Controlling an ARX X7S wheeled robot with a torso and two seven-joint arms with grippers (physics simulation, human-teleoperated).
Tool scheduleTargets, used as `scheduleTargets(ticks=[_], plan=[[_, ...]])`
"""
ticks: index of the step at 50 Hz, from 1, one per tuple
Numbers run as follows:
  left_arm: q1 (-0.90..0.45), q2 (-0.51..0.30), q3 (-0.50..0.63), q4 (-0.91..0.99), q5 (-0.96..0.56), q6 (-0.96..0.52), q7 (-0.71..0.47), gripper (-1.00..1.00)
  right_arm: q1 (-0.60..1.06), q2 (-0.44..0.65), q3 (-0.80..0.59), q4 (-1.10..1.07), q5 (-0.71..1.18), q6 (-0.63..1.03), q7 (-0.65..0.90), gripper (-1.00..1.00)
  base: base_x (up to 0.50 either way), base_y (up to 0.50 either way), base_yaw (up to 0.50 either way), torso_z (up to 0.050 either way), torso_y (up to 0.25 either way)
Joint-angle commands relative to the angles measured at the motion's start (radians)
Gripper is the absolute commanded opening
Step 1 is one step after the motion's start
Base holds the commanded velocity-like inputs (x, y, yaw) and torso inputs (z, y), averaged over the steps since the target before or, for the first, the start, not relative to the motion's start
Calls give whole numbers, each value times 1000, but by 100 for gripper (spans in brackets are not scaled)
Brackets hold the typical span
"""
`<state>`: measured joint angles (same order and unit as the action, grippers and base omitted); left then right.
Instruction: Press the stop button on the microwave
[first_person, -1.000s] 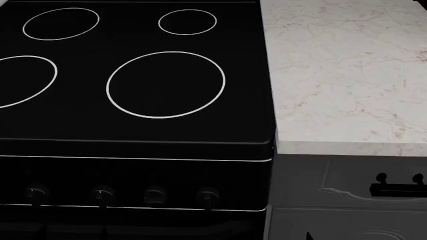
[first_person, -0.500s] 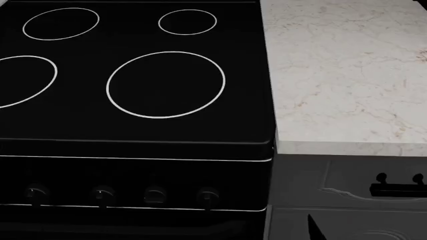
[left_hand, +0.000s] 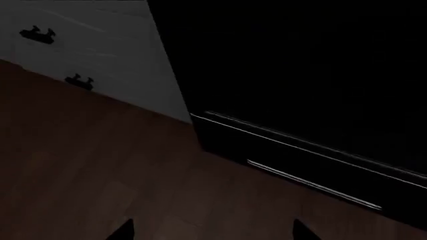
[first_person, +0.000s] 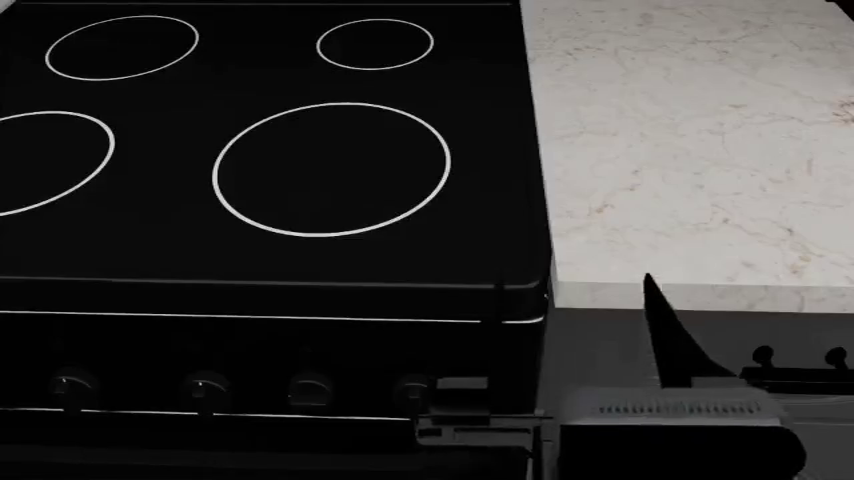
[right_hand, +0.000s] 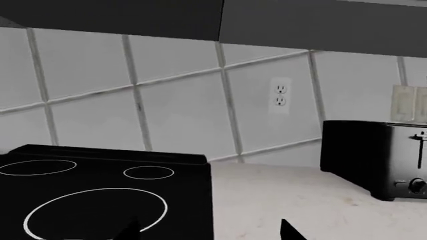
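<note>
A: Which step was it?

B: Early reach, I'd judge. The right end effector (first_person: 661, 330) stood at 5 o'clock by the marbled worktop (first_person: 694, 150), its dark tips apart, holding nothing. The microwave showed nowhere.

A: And next?

B: Lifting toward the grey underside (right_hand: 220, 20) at 12 o'clock, perhaps. The left end effector (left_hand: 210, 231) faced the glossy black stove (left_hand: 300, 100), empty.
</note>
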<state>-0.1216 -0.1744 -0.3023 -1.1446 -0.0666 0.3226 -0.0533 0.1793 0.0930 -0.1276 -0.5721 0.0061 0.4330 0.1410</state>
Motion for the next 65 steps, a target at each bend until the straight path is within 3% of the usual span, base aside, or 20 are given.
scheduleTargets(ticks=[1, 7, 16, 24, 32, 45, 65], plan=[[34, -10, -197, -164, 48, -59, 27, 100, 140, 17, -11, -191, 13, 213, 2, 100, 0, 0, 0, 0, 0], [40, -10, -202, -164, 54, -69, 20, 100, 249, 16, 9, -238, 49, 354, -16, 100, 0, 0, 0, 0, 0], [40, -10, -202, -164, 54, -69, 20, 100, 555, 18, -3, -277, 45, 611, -12, 100, 0, 0, 0, 0, 0], [40, -10, -202, -164, 54, -69, 20, 100, 783, -27, 16, -88, 99, 719, -46, 100, 0, 0, 0, 0, 0], [40, -10, -202, -164, 54, -69, 20, 100, 1017, -45, -24, 263, 84, 653, -28, 100, 0, 0, 0, 17, 36], [40, -10, -202, -164, 54, -69, 20, 100, 1323, -78, -51, 628, 109, 583, 13, 100, 0, 0, 0, 50, 104], [40, -10, -202, -164, 54, -69, 20, 100, 1637, -80, -115, 1086, 185, 422, 88, 100, 0, 0, 0, 50, 105]])
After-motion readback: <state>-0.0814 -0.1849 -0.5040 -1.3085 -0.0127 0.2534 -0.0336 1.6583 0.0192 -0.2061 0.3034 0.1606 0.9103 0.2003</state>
